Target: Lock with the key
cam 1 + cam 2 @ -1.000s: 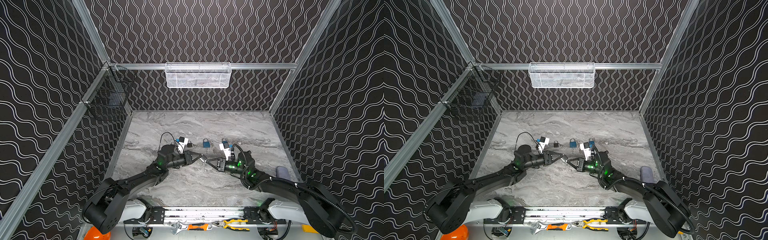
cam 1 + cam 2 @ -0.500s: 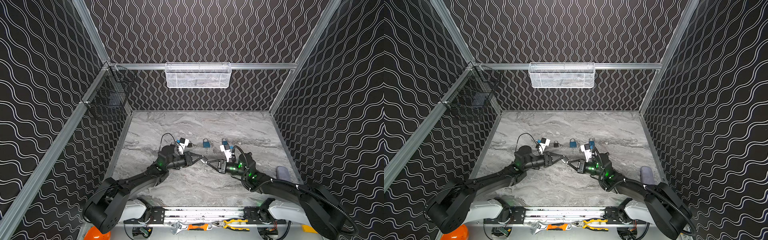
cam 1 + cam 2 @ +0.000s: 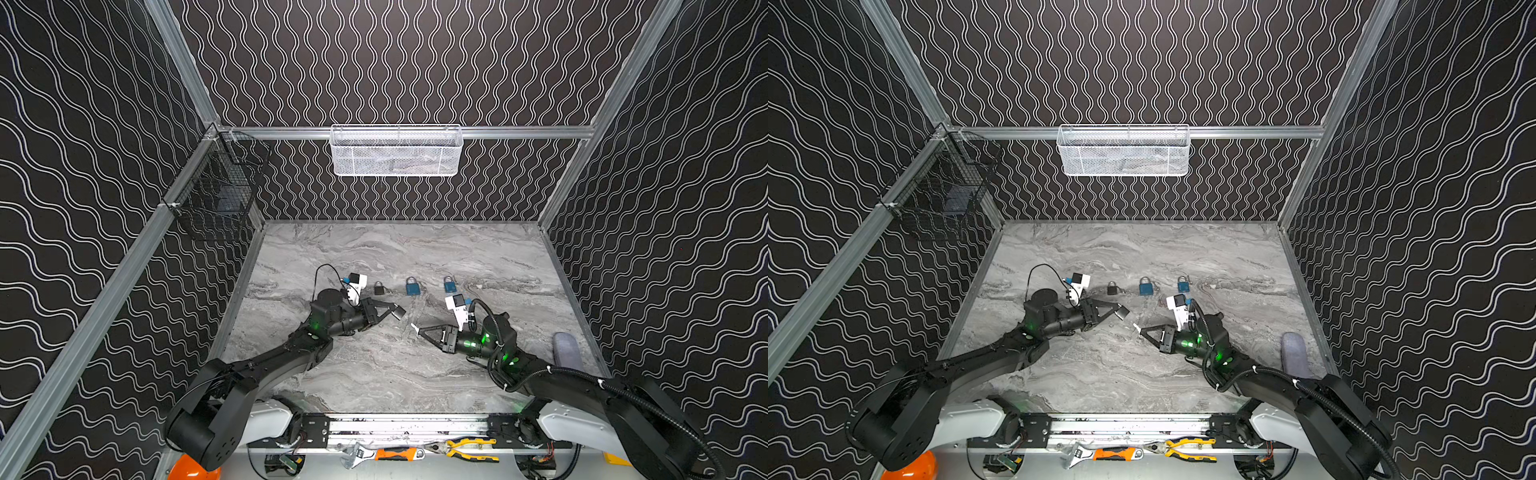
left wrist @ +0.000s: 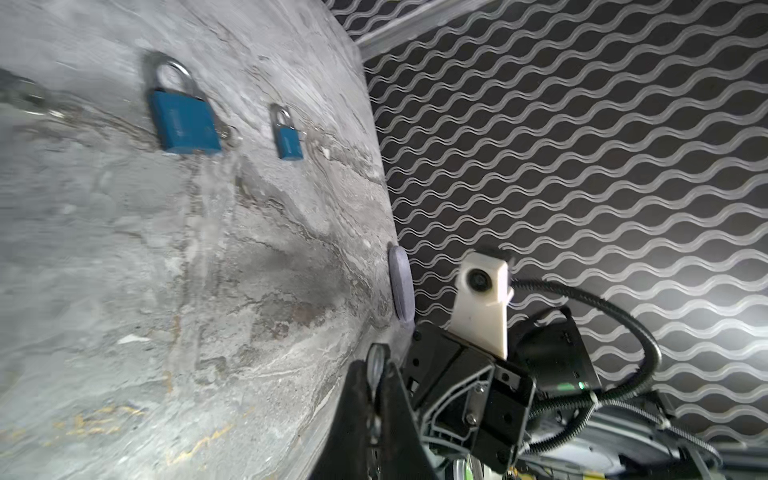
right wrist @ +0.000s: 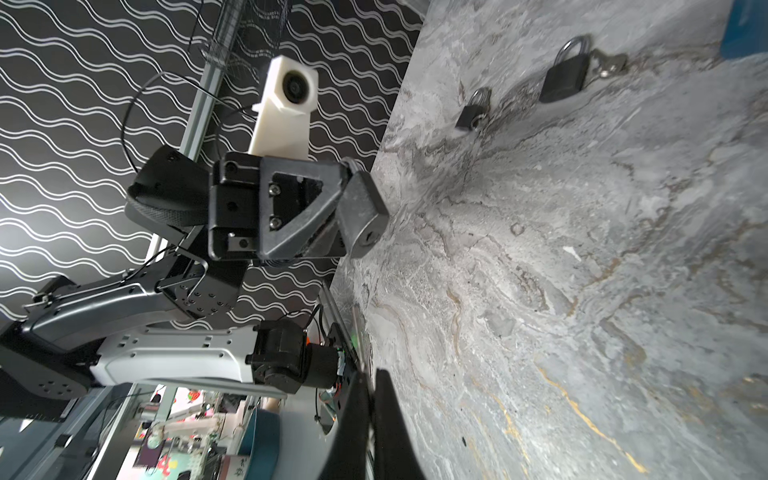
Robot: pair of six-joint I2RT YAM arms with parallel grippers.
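Note:
My left gripper (image 3: 390,309) is shut on the shackle of a dark grey padlock (image 3: 399,312), held above the marble table (image 3: 374,374). In the right wrist view the padlock (image 5: 361,214) points its keyhole end toward that camera. In the left wrist view the shackle (image 4: 376,361) shows between the closed fingers. My right gripper (image 3: 419,330) is shut on a small silver key (image 3: 414,327). The key's tip points at the padlock across a short gap. In the right wrist view the key (image 5: 358,332) shows as a thin edge-on sliver.
Two black padlocks (image 3: 379,288) and two blue padlocks (image 3: 412,286) (image 3: 449,284) lie in a row behind the grippers. A grey-purple pad (image 3: 567,353) rests by the right wall. A white basket (image 3: 396,151) and a black wire basket (image 3: 216,199) hang on the walls.
The two grippers have drawn slightly apart. The right one has moved back and toward the front with the key. Both stay shut.

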